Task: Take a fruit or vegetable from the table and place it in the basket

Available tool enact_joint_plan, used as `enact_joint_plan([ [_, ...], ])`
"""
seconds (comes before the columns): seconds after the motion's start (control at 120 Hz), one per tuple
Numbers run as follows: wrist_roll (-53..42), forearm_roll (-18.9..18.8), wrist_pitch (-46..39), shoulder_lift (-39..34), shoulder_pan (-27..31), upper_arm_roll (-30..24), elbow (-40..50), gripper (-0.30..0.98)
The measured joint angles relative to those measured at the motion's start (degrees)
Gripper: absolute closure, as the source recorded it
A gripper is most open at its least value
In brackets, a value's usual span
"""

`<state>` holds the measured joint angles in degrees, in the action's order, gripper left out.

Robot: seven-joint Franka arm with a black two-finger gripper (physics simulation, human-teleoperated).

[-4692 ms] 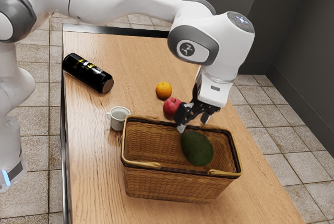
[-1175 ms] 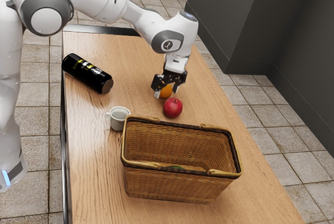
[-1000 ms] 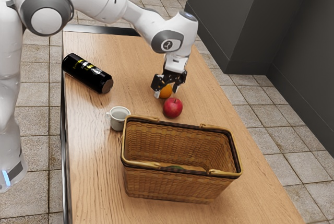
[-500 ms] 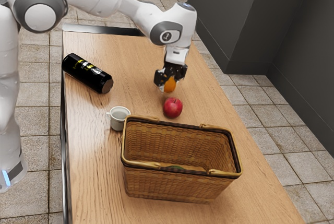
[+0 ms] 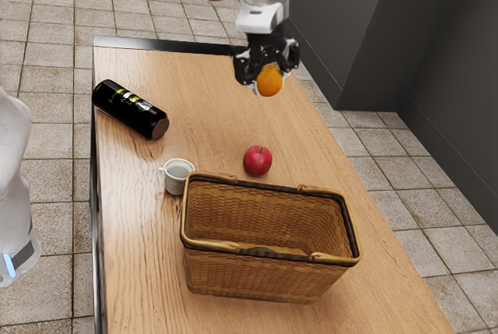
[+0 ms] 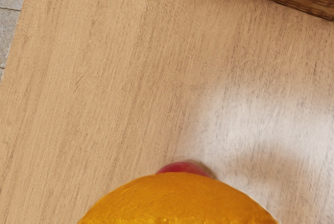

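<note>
The black two-finger tool (image 5: 268, 77) is closed around the round orange fruit (image 5: 270, 82), holding it well above the far part of the pale wooden surface (image 5: 202, 89), so the carry seems the step in hand. Next it should come nearer, pass high over the shiny red apple (image 5: 257, 161) and the rim of the brown wicker basket (image 5: 264, 278), then lower and release inside.

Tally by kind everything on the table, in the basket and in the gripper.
Orange: 1
Apple: 1
Green thing, mostly hidden in the basket: 1
Mug: 1
Bottle: 1
Basket: 1
Total: 6
</note>
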<state>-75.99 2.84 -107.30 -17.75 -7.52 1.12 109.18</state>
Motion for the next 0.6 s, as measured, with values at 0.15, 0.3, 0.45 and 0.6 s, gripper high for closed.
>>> enact_joint_plan([
  [0.15, 2.7, 0.4, 1.8, 0.1, -0.1, -10.8, -0.9, 0.38],
  [0.3, 5.3, 0.5, 1.8, 4.6, -0.4, -16.2, -1.0, 0.38],
  [0.45, 7.5, 0.5, 0.7, 8.6, -2.3, -17.4, -1.0, 0.38],
  [0.6, 9.5, 0.1, -0.2, 10.2, -3.3, -17.8, -1.0, 0.38],
])
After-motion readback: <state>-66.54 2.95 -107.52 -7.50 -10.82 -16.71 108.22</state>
